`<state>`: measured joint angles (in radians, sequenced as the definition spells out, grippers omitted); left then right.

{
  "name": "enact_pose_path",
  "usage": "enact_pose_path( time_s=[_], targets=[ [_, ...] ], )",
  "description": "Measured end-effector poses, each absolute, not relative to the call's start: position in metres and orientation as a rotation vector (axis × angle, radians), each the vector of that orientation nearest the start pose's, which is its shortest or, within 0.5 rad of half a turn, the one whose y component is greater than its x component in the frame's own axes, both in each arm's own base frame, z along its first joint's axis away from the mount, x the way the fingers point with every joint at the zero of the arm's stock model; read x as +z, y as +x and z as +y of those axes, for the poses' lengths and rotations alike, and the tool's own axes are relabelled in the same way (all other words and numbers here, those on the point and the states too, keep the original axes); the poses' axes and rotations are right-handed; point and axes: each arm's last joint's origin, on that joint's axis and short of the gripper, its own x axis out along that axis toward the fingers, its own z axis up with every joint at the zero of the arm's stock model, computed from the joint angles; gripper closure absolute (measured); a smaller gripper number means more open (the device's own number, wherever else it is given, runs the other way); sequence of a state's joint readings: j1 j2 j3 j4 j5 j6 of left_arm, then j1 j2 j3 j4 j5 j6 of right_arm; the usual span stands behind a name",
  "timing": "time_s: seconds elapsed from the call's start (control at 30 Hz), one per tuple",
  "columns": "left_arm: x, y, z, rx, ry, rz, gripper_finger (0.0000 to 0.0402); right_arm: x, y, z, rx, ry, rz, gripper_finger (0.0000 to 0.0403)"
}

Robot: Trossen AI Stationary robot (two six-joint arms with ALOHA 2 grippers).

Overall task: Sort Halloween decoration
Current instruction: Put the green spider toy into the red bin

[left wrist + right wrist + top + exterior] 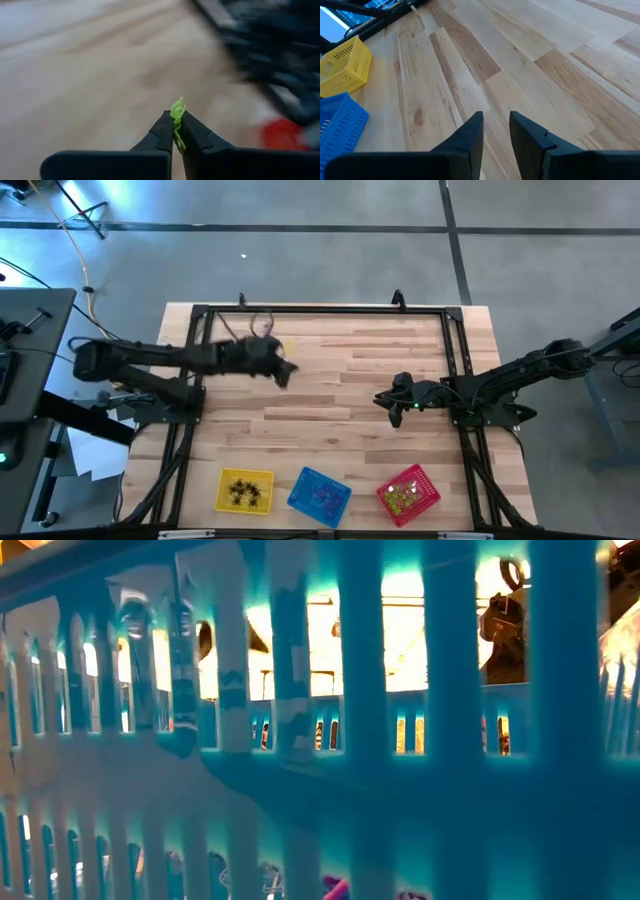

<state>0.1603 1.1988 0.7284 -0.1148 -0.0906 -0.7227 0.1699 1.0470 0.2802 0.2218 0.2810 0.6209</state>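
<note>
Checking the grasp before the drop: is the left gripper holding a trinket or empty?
Holding. In the left wrist view the left gripper is pinched shut on a yellow-green trinket sticking out between its fingers.

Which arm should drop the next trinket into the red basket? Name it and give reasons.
Left. The left gripper is shut on a yellow-green trinket, and the red basket already holds yellow-green ones. The right gripper sits nearer that basket, but its jaws are open and empty.
</note>
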Motion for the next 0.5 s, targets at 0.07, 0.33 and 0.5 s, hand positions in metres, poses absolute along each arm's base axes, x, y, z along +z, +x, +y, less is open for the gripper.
enact_pose_path(
  time_s=[0.07,0.33,0.5],
  targets=[
    [0.242,0.261,0.02,0.32,-0.698,0.404,0.0401,0.156,0.186,0.024,-0.267,0.484,0.478,0.0311],
    [0.236,0.31,-0.042,0.118,-0.648,0.405,0.0397,0.156,0.186,0.024,-0.268,0.484,0.477,0.0311],
    [0.236,0.337,-0.07,0.023,-0.581,0.451,0.0395,0.156,0.186,0.024,-0.267,0.484,0.478,0.0311]
  ],
)
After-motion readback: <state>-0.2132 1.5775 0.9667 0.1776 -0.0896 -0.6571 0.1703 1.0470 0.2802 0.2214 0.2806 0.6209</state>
